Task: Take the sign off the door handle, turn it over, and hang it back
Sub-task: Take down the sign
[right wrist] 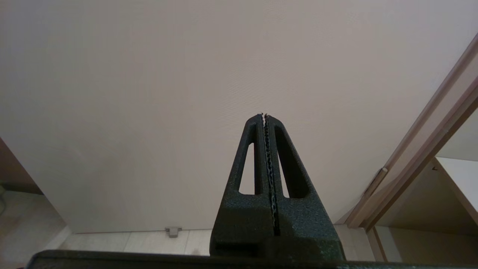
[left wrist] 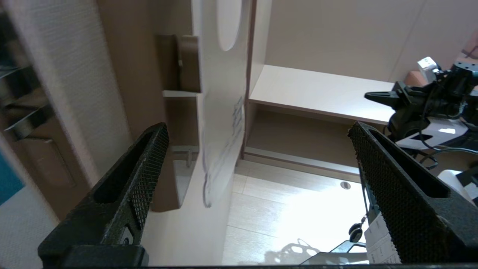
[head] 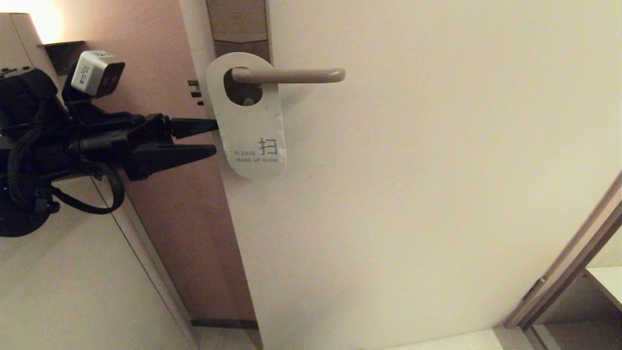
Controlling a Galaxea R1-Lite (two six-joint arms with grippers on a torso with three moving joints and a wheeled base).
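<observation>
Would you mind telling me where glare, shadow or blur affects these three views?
Head view: a lamp blows out the top corner; the sign stays readable, and the door handle casts a soft shadow on the door.
Left wrist view: the floor glares white between the open left claw fingers; the nearest edge is smeared.
Right wrist view: evenly lit, shut right claw sharp.

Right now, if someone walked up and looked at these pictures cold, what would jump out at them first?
First, the sign, white face out reading PLEASE MAKE UP ROOM, hanging by its oval hole on the door handle near the top of the pale door. Next, the left gripper, fingers open, reaching in from the left, its tips at the sign's edge. The right gripper is shut, parked facing the bare door lower down.
</observation>
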